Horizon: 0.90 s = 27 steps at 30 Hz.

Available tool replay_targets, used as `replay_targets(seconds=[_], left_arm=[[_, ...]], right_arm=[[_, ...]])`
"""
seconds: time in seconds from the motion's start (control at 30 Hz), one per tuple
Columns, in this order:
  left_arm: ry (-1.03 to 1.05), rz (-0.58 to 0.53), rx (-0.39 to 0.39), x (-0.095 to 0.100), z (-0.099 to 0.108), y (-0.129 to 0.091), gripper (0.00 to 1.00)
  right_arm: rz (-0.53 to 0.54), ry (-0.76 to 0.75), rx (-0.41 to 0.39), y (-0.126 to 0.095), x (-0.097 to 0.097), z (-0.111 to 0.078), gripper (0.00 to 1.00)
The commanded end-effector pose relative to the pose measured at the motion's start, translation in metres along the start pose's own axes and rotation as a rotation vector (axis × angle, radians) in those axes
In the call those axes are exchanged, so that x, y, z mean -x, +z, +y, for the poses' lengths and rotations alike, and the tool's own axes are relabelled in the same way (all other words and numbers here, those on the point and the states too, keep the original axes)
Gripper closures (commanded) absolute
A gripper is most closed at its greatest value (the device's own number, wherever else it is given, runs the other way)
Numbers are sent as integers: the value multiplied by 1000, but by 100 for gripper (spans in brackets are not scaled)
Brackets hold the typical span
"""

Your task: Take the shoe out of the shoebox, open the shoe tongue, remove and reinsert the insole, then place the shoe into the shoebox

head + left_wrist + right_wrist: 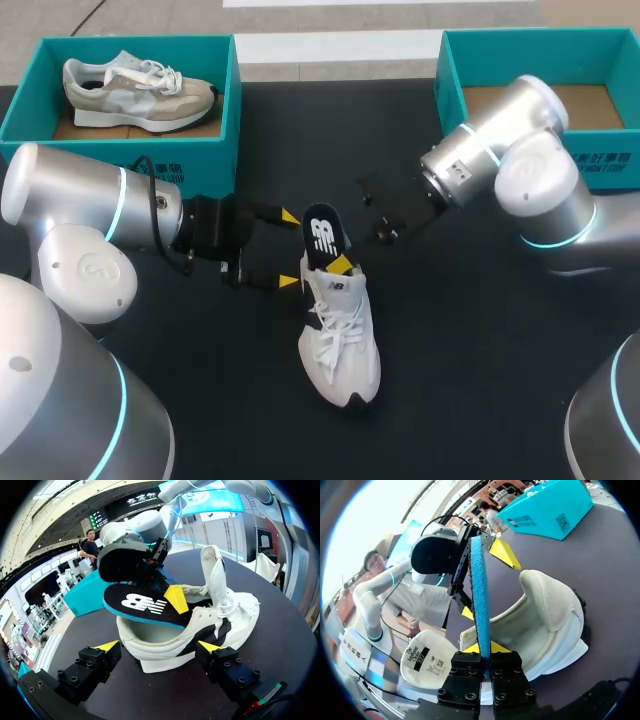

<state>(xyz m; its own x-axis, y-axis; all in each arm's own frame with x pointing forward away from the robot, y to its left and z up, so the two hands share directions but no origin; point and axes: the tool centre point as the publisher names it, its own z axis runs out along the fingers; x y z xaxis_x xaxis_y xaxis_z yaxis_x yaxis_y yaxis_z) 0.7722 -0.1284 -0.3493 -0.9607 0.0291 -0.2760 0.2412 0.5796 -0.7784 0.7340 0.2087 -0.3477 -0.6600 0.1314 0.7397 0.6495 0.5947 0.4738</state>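
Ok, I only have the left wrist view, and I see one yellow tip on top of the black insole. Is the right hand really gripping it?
Observer: Yes. The right wrist view shows the right hand shut on the flat black insole, with a finger on each face.
Operator: And is there a free box?
Observer: In the head view, the teal cardboard shoebox at the far right shows a bare floor wherever the arm doesn't hide it.
Operator: The other one?
Observer: The teal shoebox at the far left holds a grey and beige sneaker.
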Motion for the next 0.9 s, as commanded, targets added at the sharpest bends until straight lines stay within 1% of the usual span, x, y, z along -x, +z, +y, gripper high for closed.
replay_targets(seconds=[0.03,0.33,0.53,0.63,0.67,0.7,0.9], left_arm=[[0,0,3,-1,0,0,0],[0,0,3,-1,0,0,0],[0,0,3,-1,0,0,0],[0,0,3,-1,0,0,0],[0,0,3,-1,0,0,0],[0,0,3,-1,0,0,0],[0,0,3,-1,0,0,0]], right_arm=[[-24,-6,10,-2,-2,1,85],[-50,-51,5,-16,6,19,88],[-43,-66,-8,-18,11,25,88],[-35,-65,-16,-17,12,25,88],[-30,-59,-20,-16,13,24,93],[-27,-53,-24,-15,12,22,100],[-7,-5,-50,-9,7,8,100]])
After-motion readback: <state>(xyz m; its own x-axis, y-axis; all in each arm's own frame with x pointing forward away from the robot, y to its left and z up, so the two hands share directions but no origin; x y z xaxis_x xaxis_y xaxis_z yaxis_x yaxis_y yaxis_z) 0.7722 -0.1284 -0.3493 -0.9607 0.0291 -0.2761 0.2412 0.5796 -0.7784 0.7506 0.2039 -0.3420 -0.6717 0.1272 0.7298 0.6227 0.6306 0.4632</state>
